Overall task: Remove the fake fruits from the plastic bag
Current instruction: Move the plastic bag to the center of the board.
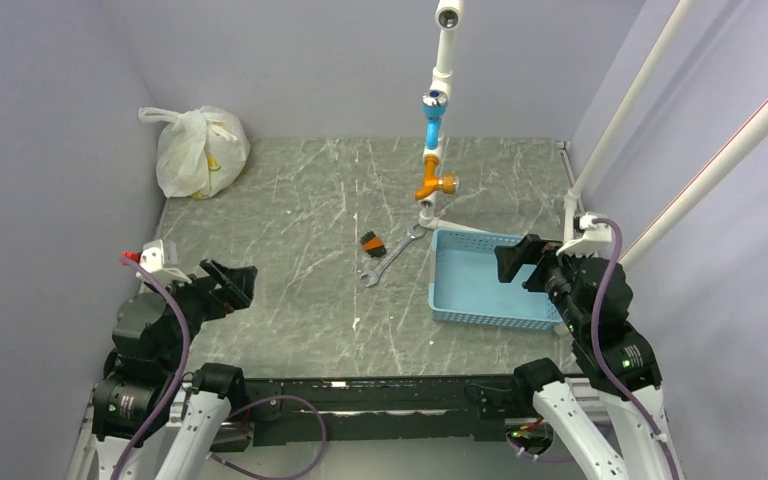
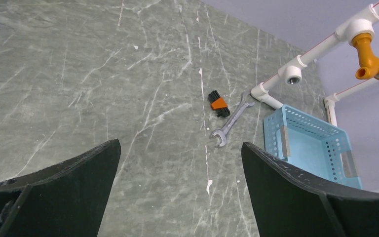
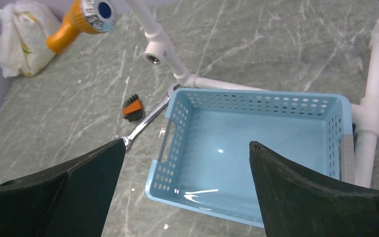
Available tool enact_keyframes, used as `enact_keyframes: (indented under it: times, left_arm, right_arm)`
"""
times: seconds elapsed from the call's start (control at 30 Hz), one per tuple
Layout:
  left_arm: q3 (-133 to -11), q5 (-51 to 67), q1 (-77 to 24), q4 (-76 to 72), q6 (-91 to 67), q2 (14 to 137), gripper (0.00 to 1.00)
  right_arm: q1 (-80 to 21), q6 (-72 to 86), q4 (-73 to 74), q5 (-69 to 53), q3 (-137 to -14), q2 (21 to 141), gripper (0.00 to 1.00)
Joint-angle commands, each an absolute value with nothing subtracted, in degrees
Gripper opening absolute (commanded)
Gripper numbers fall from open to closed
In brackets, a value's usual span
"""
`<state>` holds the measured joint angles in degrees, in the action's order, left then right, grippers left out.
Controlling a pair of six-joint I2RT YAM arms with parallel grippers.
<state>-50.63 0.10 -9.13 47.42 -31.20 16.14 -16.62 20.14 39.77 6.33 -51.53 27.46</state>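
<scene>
The white plastic bag [image 1: 200, 150] sits bulging in the far left corner of the table, handles up; it also shows at the top left of the right wrist view [image 3: 22, 42]. The fake fruits are inside it; only a yellow shape shows through the plastic. My left gripper [image 1: 232, 285] is open and empty above the near left of the table, far from the bag; its jaws stand wide apart in the left wrist view [image 2: 180, 148]. My right gripper [image 1: 516, 262] is open and empty above the near part of the blue basket [image 1: 490, 280], as its wrist view [image 3: 187, 148] shows.
A silver wrench [image 1: 390, 255] and a small black-and-orange brush [image 1: 370, 243] lie mid-table left of the light blue basket. A white pipe stand [image 1: 438, 110] with blue and orange fittings rises behind them. Grey walls close in the left and back; slanted white pipes stand at right.
</scene>
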Motion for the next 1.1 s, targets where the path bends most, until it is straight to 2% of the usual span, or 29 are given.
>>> enact_keyframes:
  times: [0.0,0.1,0.4,0.77,0.9,1.07]
  left_arm:
    - [-49.4,2.3,-8.9,45.1,-31.8,16.3,1.0]
    - [-48.8,1.9,-8.9,45.5,-31.7,17.3,0.99]
    - [-43.0,2.1,-8.9,47.6,-33.8,17.5,0.99]
    - [-43.5,0.9,-8.9,48.6,-33.4,22.7,0.99]
    - [-41.8,0.2,-8.9,44.3,-32.5,23.1,0.99]
    - [-40.3,-6.3,-8.9,32.8,-33.3,25.5,0.99]
  right_arm:
    - [-16.4,21.1,34.6,3.6,-51.0,24.5,1.0]
    - [-16.4,23.7,34.5,2.9,-50.5,23.5,1.0]
    - [-16.4,26.1,29.4,-10.2,-43.8,22.2,1.0]
    - [-16.4,25.3,27.4,-11.7,-37.4,23.2,1.0]
    - [-16.4,24.6,25.7,-13.3,-36.0,22.9,1.0]
    - [-16.4,24.2,23.9,-12.2,-34.9,22.1,1.0]
